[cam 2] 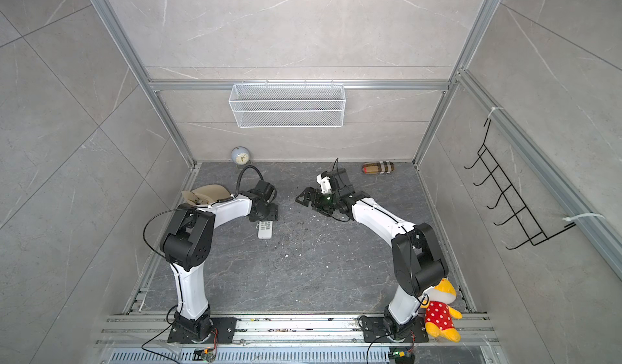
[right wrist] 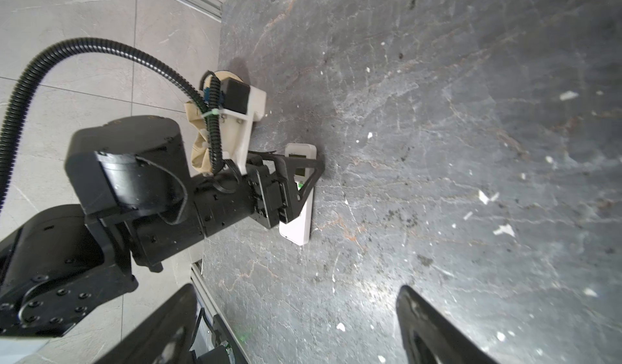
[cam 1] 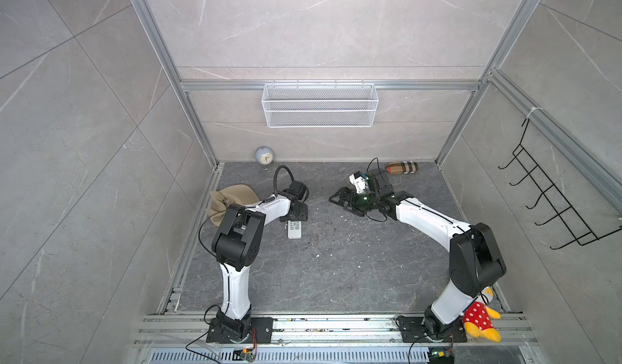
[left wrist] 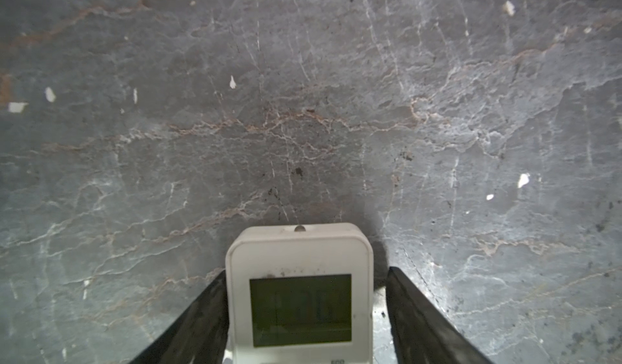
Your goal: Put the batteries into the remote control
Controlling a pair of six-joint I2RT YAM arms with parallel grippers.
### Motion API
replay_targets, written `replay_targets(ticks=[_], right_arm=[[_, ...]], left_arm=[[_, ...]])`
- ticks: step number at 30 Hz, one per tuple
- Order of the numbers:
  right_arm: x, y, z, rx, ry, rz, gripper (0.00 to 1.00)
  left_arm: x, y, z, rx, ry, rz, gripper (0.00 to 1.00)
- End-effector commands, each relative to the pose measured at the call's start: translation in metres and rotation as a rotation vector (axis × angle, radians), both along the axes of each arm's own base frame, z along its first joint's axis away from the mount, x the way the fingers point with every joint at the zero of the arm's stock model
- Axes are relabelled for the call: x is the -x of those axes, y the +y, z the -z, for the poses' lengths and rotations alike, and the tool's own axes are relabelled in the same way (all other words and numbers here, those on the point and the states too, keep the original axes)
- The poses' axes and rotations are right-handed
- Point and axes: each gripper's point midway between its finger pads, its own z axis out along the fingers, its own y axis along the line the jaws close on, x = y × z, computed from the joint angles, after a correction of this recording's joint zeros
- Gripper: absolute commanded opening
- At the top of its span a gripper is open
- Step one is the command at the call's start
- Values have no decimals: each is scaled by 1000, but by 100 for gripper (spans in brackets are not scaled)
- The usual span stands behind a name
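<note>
The white remote control (cam 1: 295, 230) (cam 2: 265, 230) lies flat on the dark floor with its greenish display (left wrist: 299, 310) facing up. My left gripper (cam 1: 296, 218) (left wrist: 307, 273) reaches down over its display end and is open. One finger (left wrist: 205, 312) lies against the remote's side, while the other finger (left wrist: 414, 312) stands apart from it with floor showing between. The right wrist view also shows the remote (right wrist: 299, 217) under the left gripper (right wrist: 303, 174). My right gripper (cam 1: 336, 199) (right wrist: 296, 290) hovers open and empty right of centre. The batteries are out of view.
A round clock (cam 1: 265, 157) stands at the back wall, a beige cap (cam 1: 232, 194) lies behind the left arm, and a plaid slipper (cam 1: 401, 168) lies at the back right. A plush toy (cam 1: 481, 318) sits by the right arm's base. White specks litter the floor.
</note>
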Motion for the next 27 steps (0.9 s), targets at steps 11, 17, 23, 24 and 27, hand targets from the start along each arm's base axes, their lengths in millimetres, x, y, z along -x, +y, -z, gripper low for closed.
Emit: replay_targets(ticks=[11, 17, 23, 24, 27], right_arm=[[-11, -134, -34, 502, -274, 314, 99], [-6, -213, -48, 769, -394, 590, 99], [4, -249, -1, 980, -567, 651, 99], [5, -254, 10, 1002, -558, 661, 99], [4, -261, 34, 1057, -529, 651, 99]], left_arm=[[2, 8, -96, 29, -159, -12, 100], [6, 28, -160, -9, -347, -45, 100], [19, 30, -178, 21, -482, 42, 100], [21, 32, -179, 24, -515, 41, 100], [34, 36, -178, 25, -611, 93, 100]])
